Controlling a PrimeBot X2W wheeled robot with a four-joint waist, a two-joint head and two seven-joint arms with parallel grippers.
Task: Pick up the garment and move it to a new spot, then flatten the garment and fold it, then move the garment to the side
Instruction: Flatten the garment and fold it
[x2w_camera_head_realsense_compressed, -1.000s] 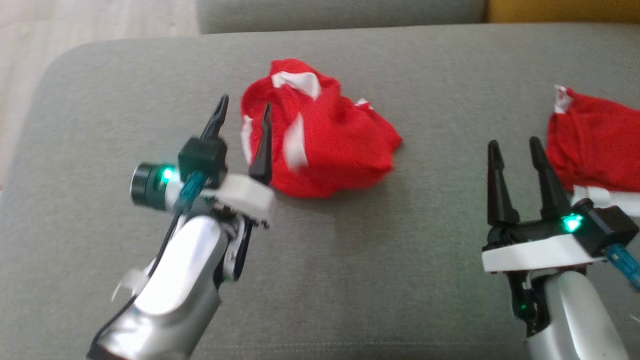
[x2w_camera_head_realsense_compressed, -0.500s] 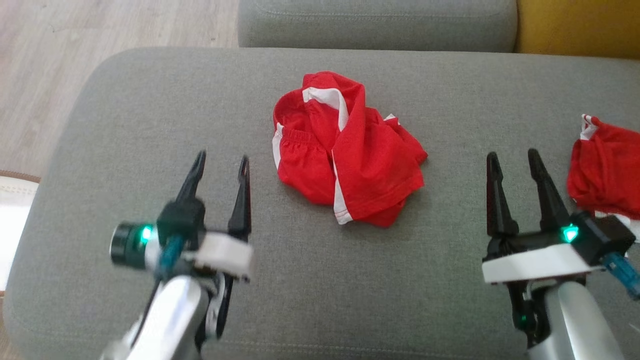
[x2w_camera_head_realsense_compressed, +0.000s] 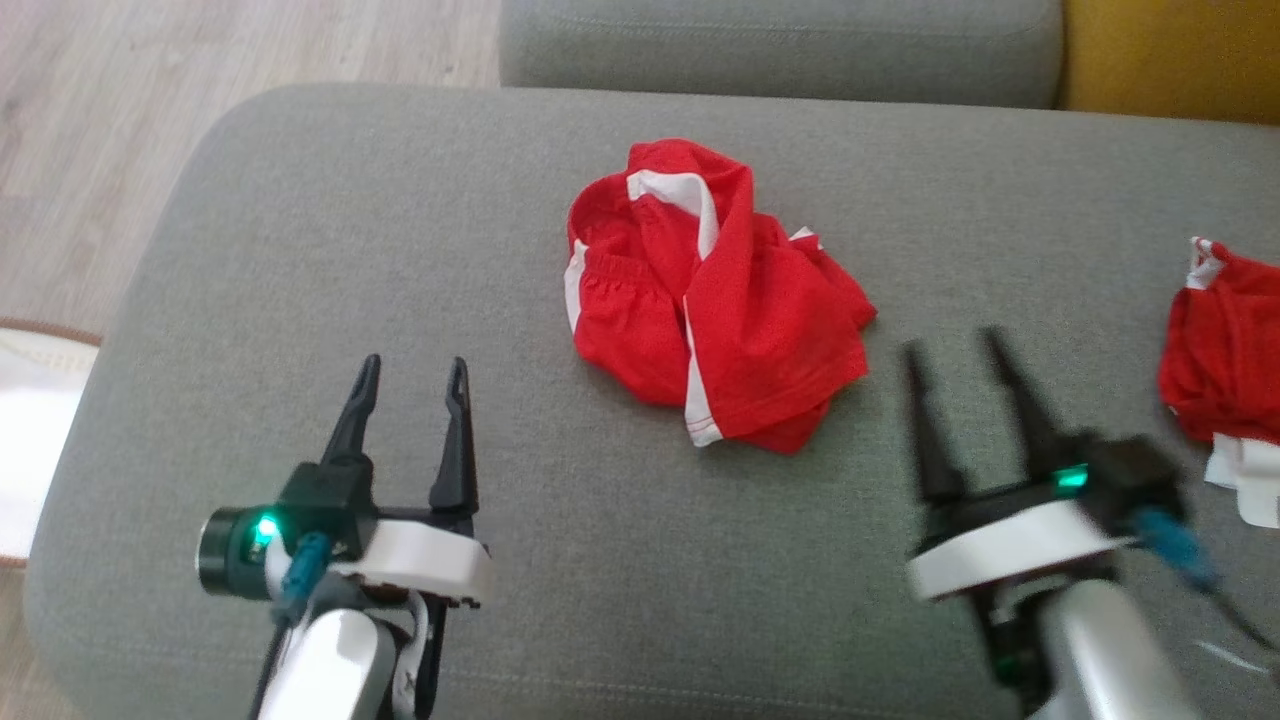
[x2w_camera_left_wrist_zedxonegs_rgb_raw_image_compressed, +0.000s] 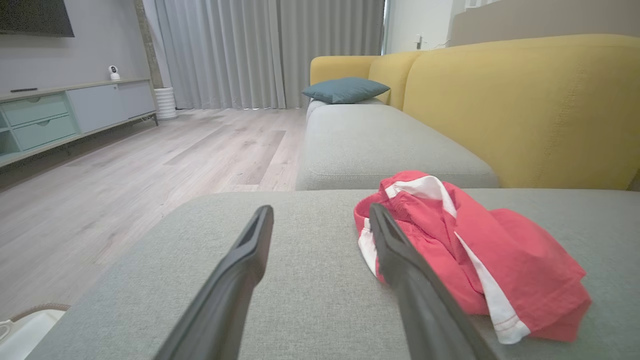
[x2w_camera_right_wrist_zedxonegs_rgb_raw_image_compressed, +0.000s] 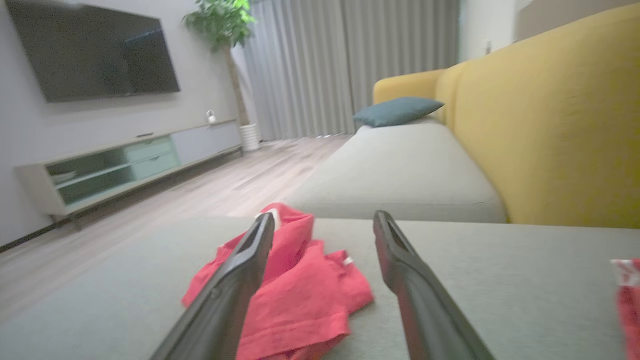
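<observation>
Red shorts (x2w_camera_head_realsense_compressed: 715, 320) lie crumpled mid grey sofa cushion (x2w_camera_head_realsense_compressed: 350, 230), untouched. Left gripper (x2w_camera_head_realsense_compressed: 415, 360) hovers to their left, fingers spread, empty. Right gripper (x2w_camera_head_realsense_compressed: 952, 340) blurred, just right of them, fingers spread, empty. Second red garment (x2w_camera_head_realsense_compressed: 1225, 360) far right.

Second red garment (x2w_camera_head_realsense_compressed: 1222, 350) cut off by right edge; right gripper (x2w_camera_head_realsense_compressed: 950, 345) blurred; right wrist view soft throughout.
</observation>
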